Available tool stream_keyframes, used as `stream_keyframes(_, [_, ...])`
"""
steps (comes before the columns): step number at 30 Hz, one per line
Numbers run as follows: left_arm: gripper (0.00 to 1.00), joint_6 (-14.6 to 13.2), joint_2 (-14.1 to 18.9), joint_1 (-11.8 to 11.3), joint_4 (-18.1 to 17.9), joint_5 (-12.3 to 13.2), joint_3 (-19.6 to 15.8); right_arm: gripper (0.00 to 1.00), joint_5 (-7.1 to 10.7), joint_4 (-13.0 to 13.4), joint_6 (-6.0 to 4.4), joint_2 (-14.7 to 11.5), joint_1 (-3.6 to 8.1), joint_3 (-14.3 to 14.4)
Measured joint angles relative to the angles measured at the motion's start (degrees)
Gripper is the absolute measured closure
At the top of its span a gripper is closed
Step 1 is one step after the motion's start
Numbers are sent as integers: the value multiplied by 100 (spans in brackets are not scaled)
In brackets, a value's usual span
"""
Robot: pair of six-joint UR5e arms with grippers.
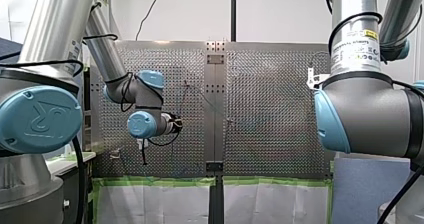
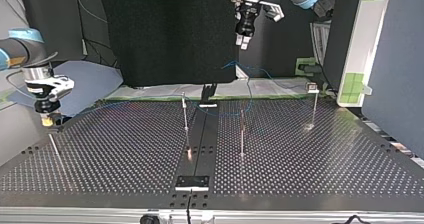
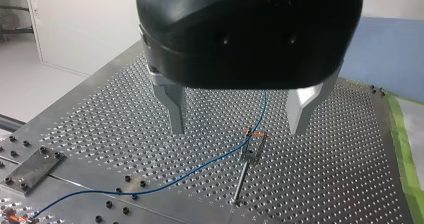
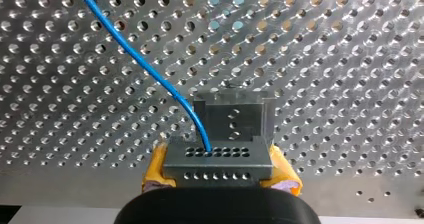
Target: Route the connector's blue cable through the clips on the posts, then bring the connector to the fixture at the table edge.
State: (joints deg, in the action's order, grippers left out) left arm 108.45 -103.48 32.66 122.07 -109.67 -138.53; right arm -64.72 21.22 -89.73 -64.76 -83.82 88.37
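Observation:
My right gripper (image 4: 220,173) is shut, its yellow pads clamping the grey connector (image 4: 217,159). The blue cable (image 4: 140,64) leaves the connector's top and runs away over the perforated table. A grey fixture block (image 4: 235,116) stands just ahead of the connector. In the top view my right gripper (image 2: 48,119) is low at the table's left edge. My left gripper (image 3: 237,131) hangs open and empty above a post with a clip (image 3: 252,149), where the cable (image 3: 200,166) passes. In the top view my left gripper (image 2: 243,41) is high above the far edge.
Thin posts stand on the table in the top view: one left of the middle (image 2: 185,115), one right of the middle (image 2: 242,134), one at the far right (image 2: 314,104), one near the left edge (image 2: 54,149). A small plate (image 2: 192,182) sits at the near edge.

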Motion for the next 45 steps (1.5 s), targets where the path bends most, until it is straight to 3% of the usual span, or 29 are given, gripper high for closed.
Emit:
stream_keyframes(11, [2,0,0,-9,18,3,2,100,8,14,2,62,-35,-134])
stream_keyframes(18, [2,0,0,-10,19,3,-1,100,24,-25,91,167,-71,-200])
stream_keyframes(29, [2,0,0,-16,11,3,1,100,186,147,262,186,-165,-218])
stream_keyframes(45, [2,0,0,-29,20,3,-2,100,206,181,304,188,-189,-246])
